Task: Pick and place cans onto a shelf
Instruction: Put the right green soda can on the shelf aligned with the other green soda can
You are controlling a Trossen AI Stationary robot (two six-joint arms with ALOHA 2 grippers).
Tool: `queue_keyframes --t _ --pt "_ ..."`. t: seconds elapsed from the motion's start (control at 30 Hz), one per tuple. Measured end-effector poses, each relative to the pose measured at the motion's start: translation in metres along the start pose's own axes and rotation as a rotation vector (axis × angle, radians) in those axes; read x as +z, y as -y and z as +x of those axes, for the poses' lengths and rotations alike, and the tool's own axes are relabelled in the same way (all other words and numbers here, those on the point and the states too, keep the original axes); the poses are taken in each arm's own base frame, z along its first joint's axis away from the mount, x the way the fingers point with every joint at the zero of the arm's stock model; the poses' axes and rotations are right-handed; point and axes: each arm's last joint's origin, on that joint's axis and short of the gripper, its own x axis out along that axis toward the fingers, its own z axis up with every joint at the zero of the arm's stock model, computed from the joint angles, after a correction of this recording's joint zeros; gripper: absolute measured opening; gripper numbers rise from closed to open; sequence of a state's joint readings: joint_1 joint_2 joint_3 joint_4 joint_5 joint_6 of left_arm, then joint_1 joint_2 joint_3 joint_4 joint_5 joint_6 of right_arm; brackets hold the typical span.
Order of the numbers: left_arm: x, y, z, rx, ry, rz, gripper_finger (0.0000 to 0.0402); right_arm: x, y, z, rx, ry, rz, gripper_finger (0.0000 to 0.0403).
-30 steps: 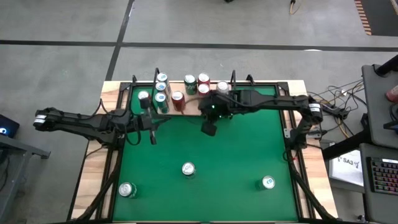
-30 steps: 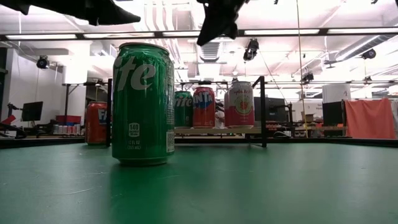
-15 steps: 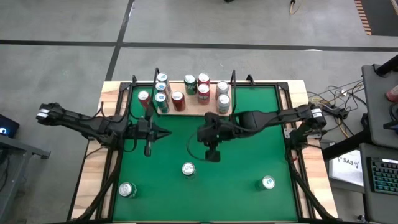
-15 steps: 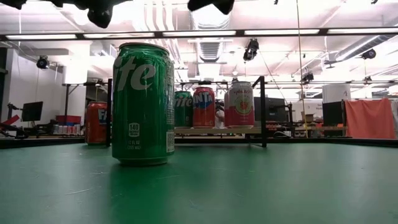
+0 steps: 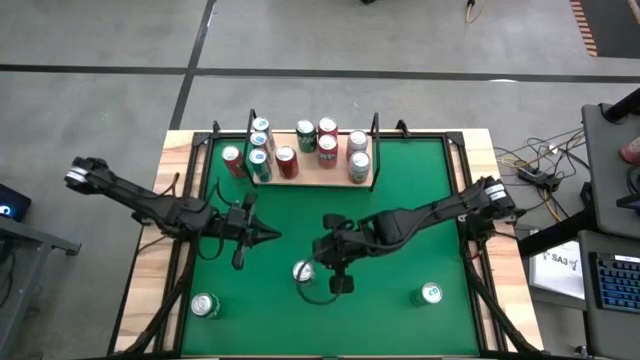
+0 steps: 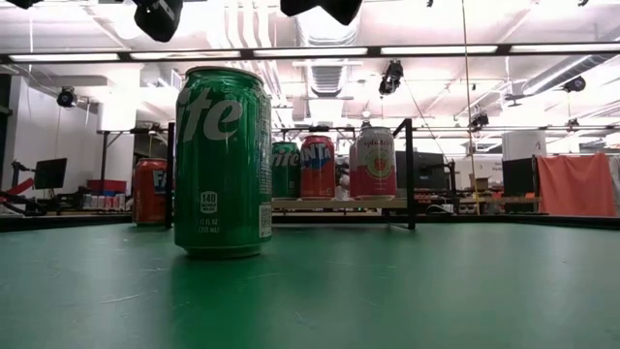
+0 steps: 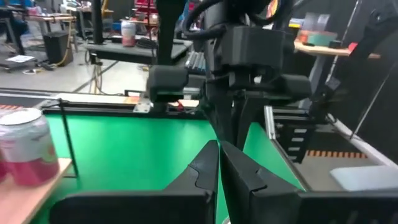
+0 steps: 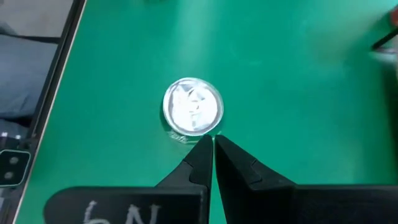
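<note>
Since a second ago my right gripper (image 5: 336, 284) has swung back from the shelf (image 5: 312, 172) toward the near half of the tabletop (image 5: 400, 240) and now hangs over the green can (image 5: 302, 271), jaws pressed shut and holding nothing. Just beyond and to the left, my left gripper (image 5: 268, 236) has shifted slightly nearer, jaws likewise closed and empty. Farther off, the shelf carries nine cans (image 5: 327, 147), while two more cans (image 5: 431, 293) stand on the near tabletop.
</note>
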State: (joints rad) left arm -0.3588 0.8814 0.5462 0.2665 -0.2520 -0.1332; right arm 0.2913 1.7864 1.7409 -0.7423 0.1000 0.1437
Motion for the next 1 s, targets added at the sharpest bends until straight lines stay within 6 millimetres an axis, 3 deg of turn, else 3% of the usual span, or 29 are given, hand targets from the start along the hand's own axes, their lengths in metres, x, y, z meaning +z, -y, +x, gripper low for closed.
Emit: queue_keyframes --t 0.23,0.37,0.53,0.7,0.87,1.0 --pt "-0.002 0.012 0.004 -0.040 0.022 -0.005 0.0000 -0.004 -0.014 0.019 0.015 -0.020 -0.009 0.0013" --pt "-0.001 0.020 0.004 -0.041 0.050 -0.013 0.0000 -0.010 -0.028 0.025 0.031 -0.046 -0.019 0.0043" --pt "0.002 0.030 0.006 -0.087 0.109 -0.029 0.0000 -0.015 -0.047 0.027 0.044 -0.052 -0.024 0.0121" --pt "0.002 0.033 0.004 -0.105 0.118 -0.022 0.0000 -0.017 -0.058 0.025 -0.056 -0.020 -0.001 0.0215" --pt "0.002 0.034 0.004 -0.108 0.118 -0.023 0.0000 -0.017 -0.057 0.024 -0.171 0.017 0.021 0.0299" --pt "0.003 0.033 0.003 -0.095 0.128 -0.009 0.0000 -0.016 -0.056 0.024 -0.175 0.017 0.011 0.0342"
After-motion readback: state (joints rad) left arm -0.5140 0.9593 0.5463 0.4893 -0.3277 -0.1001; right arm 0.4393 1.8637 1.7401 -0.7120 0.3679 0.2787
